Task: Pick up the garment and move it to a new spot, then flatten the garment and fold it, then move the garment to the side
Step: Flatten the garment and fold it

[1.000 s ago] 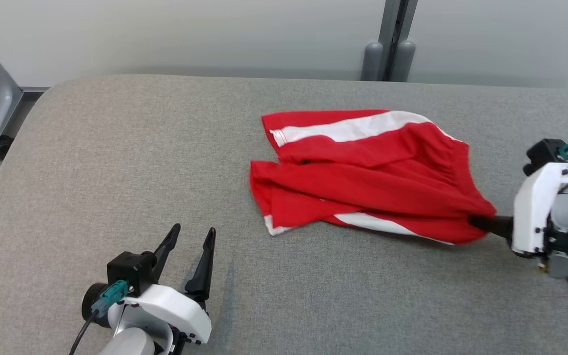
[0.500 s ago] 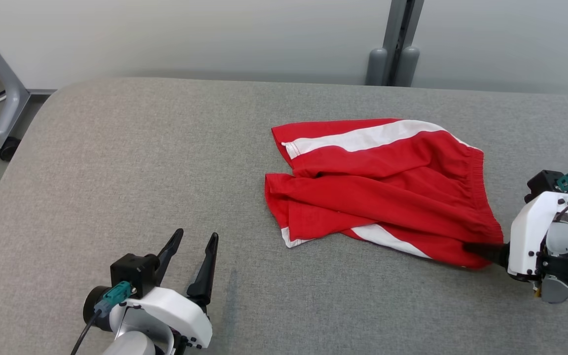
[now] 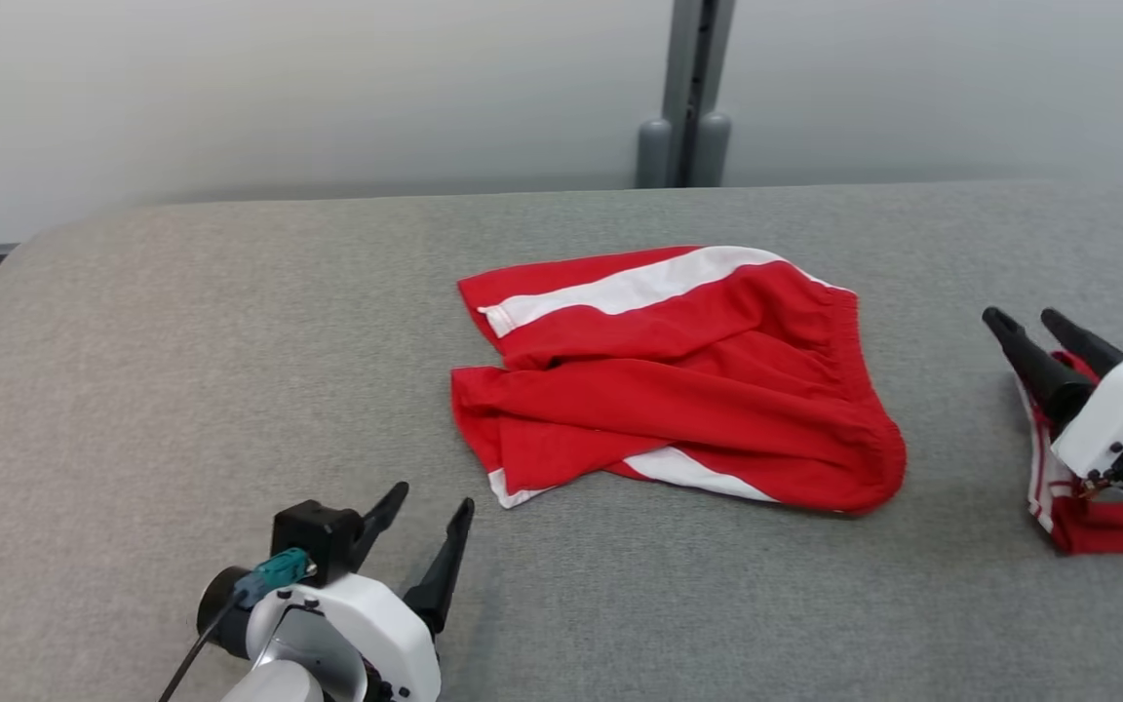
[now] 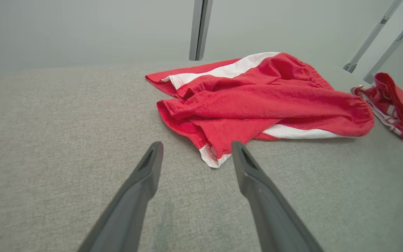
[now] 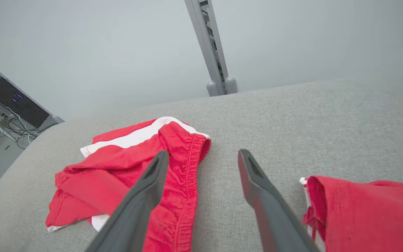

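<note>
**Desk:** Where is the garment [image 3: 669, 380] found?

**Floor:** It is laid crumpled at the middle of the grey table [image 3: 181, 341] and is touched by neither gripper. Its long axis is run left to right, slightly skewed. The gathered waistband [image 3: 878, 419] is turned to the right, and the leg hems [image 3: 498, 317] are turned to the left.

**Desk:** How are the tools set?

**Floor:** The left gripper [image 3: 432, 497] is pictured at the near left, with its fingers spread apart and nothing between them. The right gripper [image 3: 1020, 316] is held at the right edge, likewise spread and empty. It is poised over a red bundle [image 3: 1088, 517] that is kept well apart from the garment.

**Desk:** Which arm is better placed?

**Floor:** The left is judged the nearer. In the left wrist view the near hem corner [image 4: 210, 157] is shown just ahead of the fingertips, a little right of the middle of the gap between them. The waistband is separated from the right gripper by a stretch of bare table.

**Desk:** What is the coming move thought to turn on?

**Floor:** The garment is bracketed along its long axis, with the hems faced by the left arm and the waistband by the right. An outward pull along that axis is expected to be needed. The doubled-over near leg is likely to have to be spread toward the near side.
</note>
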Controlling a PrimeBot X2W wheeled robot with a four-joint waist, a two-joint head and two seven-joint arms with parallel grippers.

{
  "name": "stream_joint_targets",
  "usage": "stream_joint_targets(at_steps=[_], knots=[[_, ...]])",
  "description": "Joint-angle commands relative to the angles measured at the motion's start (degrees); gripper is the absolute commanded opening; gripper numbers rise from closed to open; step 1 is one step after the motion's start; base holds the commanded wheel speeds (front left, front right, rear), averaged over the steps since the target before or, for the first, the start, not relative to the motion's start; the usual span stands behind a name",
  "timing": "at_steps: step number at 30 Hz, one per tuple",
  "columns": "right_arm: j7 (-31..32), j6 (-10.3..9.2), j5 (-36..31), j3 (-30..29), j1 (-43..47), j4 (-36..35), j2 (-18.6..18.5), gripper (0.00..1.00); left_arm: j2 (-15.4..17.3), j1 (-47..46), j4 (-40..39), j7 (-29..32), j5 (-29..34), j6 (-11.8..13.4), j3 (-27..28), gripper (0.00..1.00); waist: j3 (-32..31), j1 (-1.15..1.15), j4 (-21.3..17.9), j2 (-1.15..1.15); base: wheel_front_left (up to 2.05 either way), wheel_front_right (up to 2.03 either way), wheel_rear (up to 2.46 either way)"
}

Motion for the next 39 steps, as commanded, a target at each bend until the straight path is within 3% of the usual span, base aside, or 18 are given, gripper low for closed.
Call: stream_joint_targets(at_steps=[1, 7, 14, 21, 22, 23, 25, 33, 39], knots=[[-2.82, 0.01, -0.74, -0.72, 1.71, -0.37, 0.23, 1.0, 0.22, -1.25, 0.47, 0.69, 0.24, -0.42, -0.24, 1.0, 0.26, 0.0, -1.52, 0.0, 0.0, 0.0, 0.0], [-9.67, 0.01, -4.88, -5.5, 6.06, -2.96, 2.39, 1.0, -0.08, -3.94, 3.54, 4.82, -0.43, -2.21, -1.83, 1.0, 1.26, 0.0, -4.84, 0.0, 0.0, 0.0, 0.0], [-9.92, 0.01, -14.83, -19.74, 14.83, -7.54, 8.44, 1.0, -0.8, -6.87, 9.0, 7.98, -0.9, -3.86, -3.16, 1.0, 2.67, 0.0, -8.02, 0.0, 0.0, 0.0, 0.0], [-9.95, 0.01, -21.42, -26.39, 22.13, -10.47, 13.2, 1.0, -1.95, -8.79, 14.16, 9.1, -1.71, -4.61, -3.35, 0.98, 3.14, 0.0, -9.86, 0.0, 0.0, 0.0, 0.0], [-9.95, 0.01, -21.92, -26.81, 22.69, -10.49, 13.53, 1.0, -2.01, -8.92, 14.61, 9.01, -1.79, -4.79, -3.43, 0.81, 3.16, 0.0, -9.97, 0.0, 0.0, 0.0, 0.0], [-9.88, 0.01, -22.33, -27.17, 23.09, -10.66, 13.78, 1.0, -2.0, -9.18, 14.93, 8.66, -1.76, -4.81, -3.39, 0.42, 3.19, 0.0, -10.07, 0.0, 0.0, 0.0, 0.0], [-9.31, 0.01, -22.94, -27.88, 23.71, -10.85, 14.32, 1.0, -1.97, -9.5, 15.5, 8.07, -1.59, -4.48, -3.19, 0.0, 3.2, 0.0, -10.2, 0.0, 0.0, 0.0, 0.0], [-7.19, 0.01, -25.26, -30.33, 25.25, -12.11, 16.3, 1.0, -2.0, -10.4, 17.33, 7.26, -1.95, -4.95, -3.0, 0.0, 3.28, 0.0, -10.06, 0.0, 0.0, 0.0, 0.0], [-5.82, 0.01, -26.97, -32.62, 26.21, -13.49, 17.18, 1.0, 0.44, -12.5, 15.58, 5.45, -2.33, -3.81, -0.63, 0.0, 3.6, 0.0, -9.84, 0.0, 0.0, 0.0, 0.0]])
